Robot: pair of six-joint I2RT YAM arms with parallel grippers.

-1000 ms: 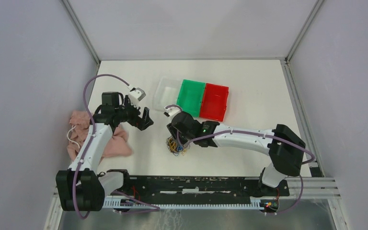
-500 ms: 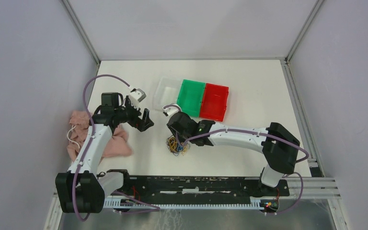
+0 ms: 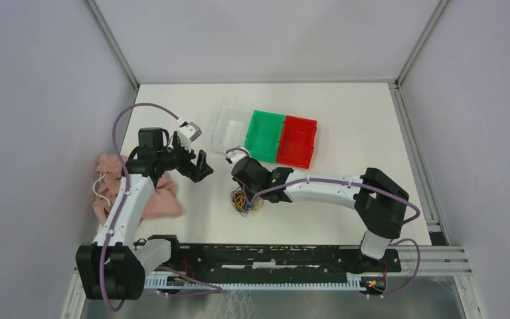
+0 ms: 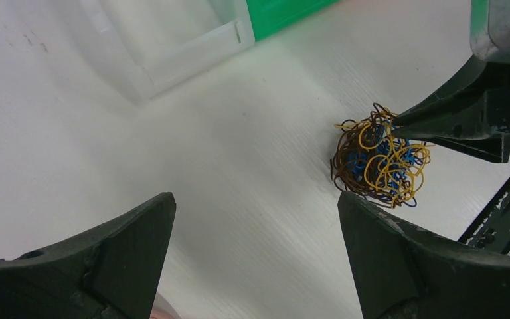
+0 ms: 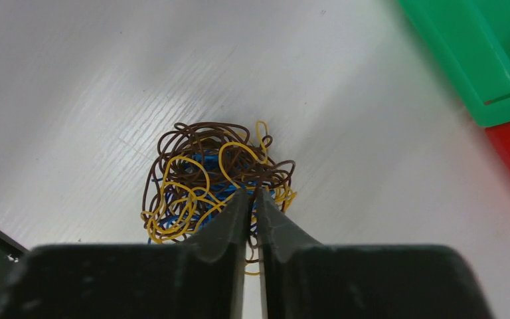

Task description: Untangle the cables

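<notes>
The cables [image 3: 246, 201] are a small ball of thin brown, yellow and blue strands lying on the white table, near the front middle. In the right wrist view the cables [image 5: 206, 169] sit just beyond my right gripper [image 5: 253, 193]. Its fingertips are pinched almost together at the near edge of the ball, with a brown strand caught in the narrow gap. The left wrist view shows the cables [image 4: 380, 163] to the right of my left gripper [image 4: 255, 206], which hangs wide open above bare table with nothing between its fingers.
A clear tray [image 3: 229, 129], a green bin [image 3: 264, 136] and a red bin [image 3: 297, 141] stand side by side behind the cables. A pink cloth [image 3: 153, 203] with a white cord [image 3: 98, 189] lies at the left. A black rail [image 3: 265, 256] runs along the front edge.
My right gripper's jaws have narrowed onto the edge of the tangle, and the right arm has shifted slightly left. The left arm has hardly moved.
</notes>
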